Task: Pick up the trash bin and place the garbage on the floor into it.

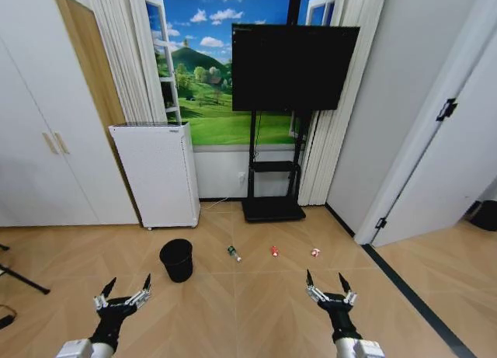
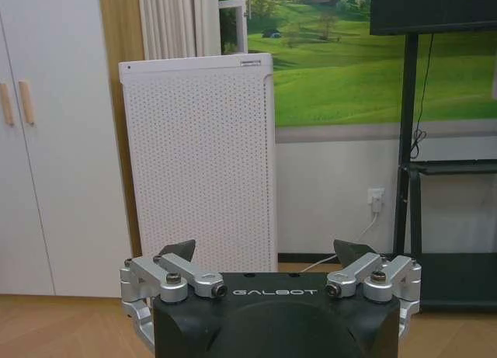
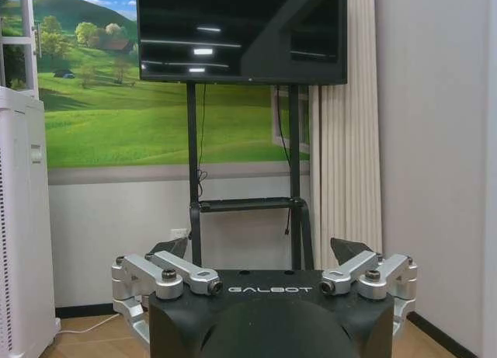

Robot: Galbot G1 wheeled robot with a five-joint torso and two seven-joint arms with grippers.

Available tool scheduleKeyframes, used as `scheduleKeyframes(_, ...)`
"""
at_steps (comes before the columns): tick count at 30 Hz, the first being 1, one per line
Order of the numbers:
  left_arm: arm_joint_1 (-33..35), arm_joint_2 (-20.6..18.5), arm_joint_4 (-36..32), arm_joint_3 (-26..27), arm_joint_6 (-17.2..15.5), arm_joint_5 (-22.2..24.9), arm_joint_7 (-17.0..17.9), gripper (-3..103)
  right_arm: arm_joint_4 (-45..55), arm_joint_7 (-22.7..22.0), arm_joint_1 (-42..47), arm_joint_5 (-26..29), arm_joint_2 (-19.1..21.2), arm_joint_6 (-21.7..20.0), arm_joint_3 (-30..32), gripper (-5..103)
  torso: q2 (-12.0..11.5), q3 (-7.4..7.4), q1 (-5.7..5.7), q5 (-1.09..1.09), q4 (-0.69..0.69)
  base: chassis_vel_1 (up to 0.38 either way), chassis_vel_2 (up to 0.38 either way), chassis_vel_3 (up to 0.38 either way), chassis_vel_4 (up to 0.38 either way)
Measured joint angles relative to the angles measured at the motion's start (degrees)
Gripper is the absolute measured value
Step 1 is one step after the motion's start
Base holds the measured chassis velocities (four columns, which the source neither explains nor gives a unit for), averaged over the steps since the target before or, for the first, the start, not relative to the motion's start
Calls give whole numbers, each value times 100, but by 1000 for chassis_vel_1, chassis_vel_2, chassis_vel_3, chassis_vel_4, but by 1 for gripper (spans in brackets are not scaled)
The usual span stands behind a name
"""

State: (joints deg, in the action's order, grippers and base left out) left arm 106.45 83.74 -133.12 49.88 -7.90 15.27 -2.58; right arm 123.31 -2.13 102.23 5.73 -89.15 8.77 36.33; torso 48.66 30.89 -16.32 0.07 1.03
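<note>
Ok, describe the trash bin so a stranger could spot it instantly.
Find the tall white perforated appliance against the wall. On the wooden floor just in front of it stands the trash bin: small, round, black, slightly tapered, far larger than the three tiny litter pieces beside it.

Floor: light wood-look planks.
Trash bin: black, upright, in front of the white perforated appliance.
Garbage: green piece, red piece, red-white piece, in a row.
TV stand: by the wall.

Wooden floor, landscape mural
</note>
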Motion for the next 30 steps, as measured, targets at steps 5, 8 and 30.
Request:
scheduleKeyframes(5,12,12,2,-14,1,-20,2,100,-46,-5,0,-4,-2,40,-1,100,0,-1,1,-4,1,-372,355,374,-365)
scheduleKeyframes(8,14,12,12,-16,4,-27,4,100,-72,-8,-6,-7,-7,55,-9,100,1,-2,3,-13,2,-366,346,365,-353)
scheduleKeyframes(30,-11,-19,191,41,196,-327,-5,100,-342,0,-143,-102,156,327,-51,100,-1,0,-2,-8,2,-315,310,295,-283)
